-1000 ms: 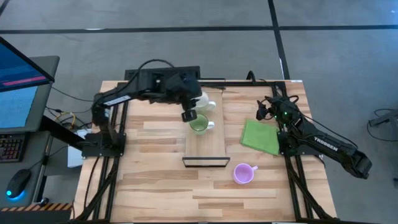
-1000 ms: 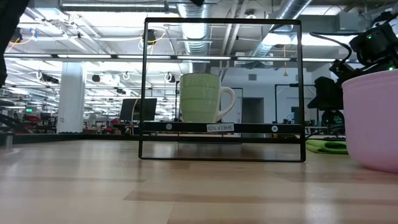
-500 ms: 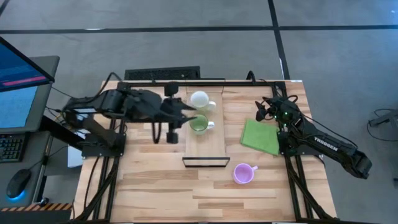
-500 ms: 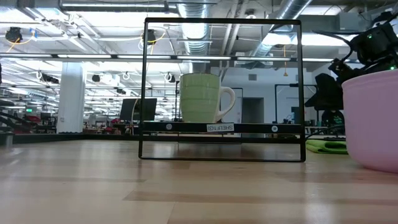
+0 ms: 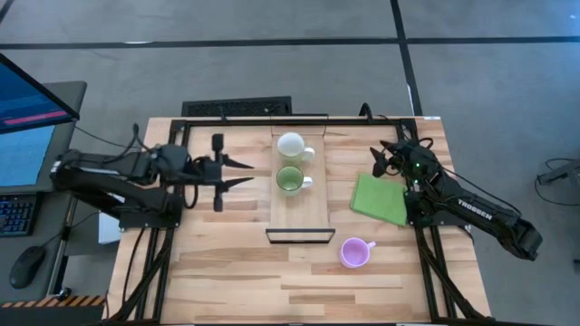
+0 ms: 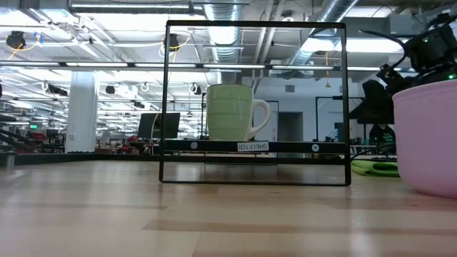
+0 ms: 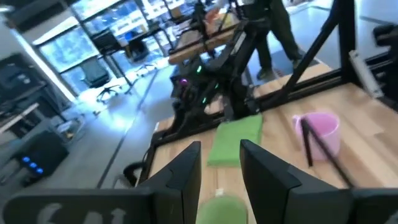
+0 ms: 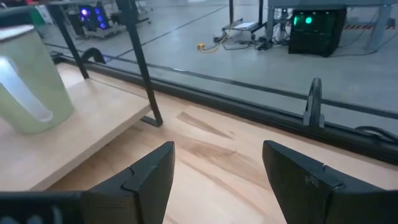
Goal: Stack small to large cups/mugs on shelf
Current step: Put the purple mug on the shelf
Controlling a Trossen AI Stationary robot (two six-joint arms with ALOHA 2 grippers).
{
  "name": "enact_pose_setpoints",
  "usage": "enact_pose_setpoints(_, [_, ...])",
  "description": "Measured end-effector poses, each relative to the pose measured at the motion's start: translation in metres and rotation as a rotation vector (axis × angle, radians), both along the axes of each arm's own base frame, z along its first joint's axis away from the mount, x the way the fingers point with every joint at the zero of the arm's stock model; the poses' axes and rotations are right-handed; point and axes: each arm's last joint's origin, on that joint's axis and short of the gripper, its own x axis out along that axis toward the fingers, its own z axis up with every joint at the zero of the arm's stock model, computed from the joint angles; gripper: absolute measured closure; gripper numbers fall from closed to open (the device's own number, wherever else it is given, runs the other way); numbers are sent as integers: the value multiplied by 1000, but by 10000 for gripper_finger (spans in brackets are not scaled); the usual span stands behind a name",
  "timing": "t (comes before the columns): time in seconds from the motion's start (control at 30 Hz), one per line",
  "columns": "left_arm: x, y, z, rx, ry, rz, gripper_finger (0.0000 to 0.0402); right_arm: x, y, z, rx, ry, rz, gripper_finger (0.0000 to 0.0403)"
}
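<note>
A white mug [image 5: 291, 145] and a green mug [image 5: 290, 179] stand upright on the pale wooden shelf [image 5: 302, 210], the white one farther back. In the low view the green mug [image 6: 232, 113] sits on the shelf inside a dark frame. The light purple mug [image 5: 354, 253] stands on the table near the shelf's dark lip [image 5: 298, 236]. My left gripper [image 5: 246, 173] hovers left of the shelf, open, its fingers level and pointing at the green mug [image 7: 221, 208]. My right gripper [image 5: 379, 163] waits open by the table's far right, beyond the green cloth.
A flat green cloth [image 5: 381, 199] lies right of the shelf, under my right arm. The purple mug [image 6: 428, 135] stands close to the low camera. Dark frame rails [image 5: 254, 118] run along the table's far edge. Bare tabletop lies left of the shelf and along the near edge.
My left arm has drawn back from over the mugs on the shelf toward the table's left edge. Its gripper has turned from pointing down to lying level, pointing at the shelf. The white mug, partly covered before, now shows whole. Neither mug has moved.
</note>
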Motion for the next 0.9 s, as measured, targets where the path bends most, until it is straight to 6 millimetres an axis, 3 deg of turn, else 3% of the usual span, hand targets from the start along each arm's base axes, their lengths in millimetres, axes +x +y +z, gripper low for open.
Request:
enact_pose_setpoints(0.17, [-29, 12, -61, -6, -48, 69, 299, 3, 0, 8, -47, -69, 59, 135])
enact_pose_setpoints(0.33, [-53, 23, -102, -25, -151, 184, 299, 6, 2, 22, -137, -184, 190, 135])
enact_pose_setpoints(0.53, [-74, 29, -134, -76, -183, 301, 299, 7, 2, 31, -206, -246, 217, 135])
enact_pose_setpoints(0.9, [-81, 32, -171, -166, -166, 386, 299, 8, 3, 31, -202, -248, 266, 135])
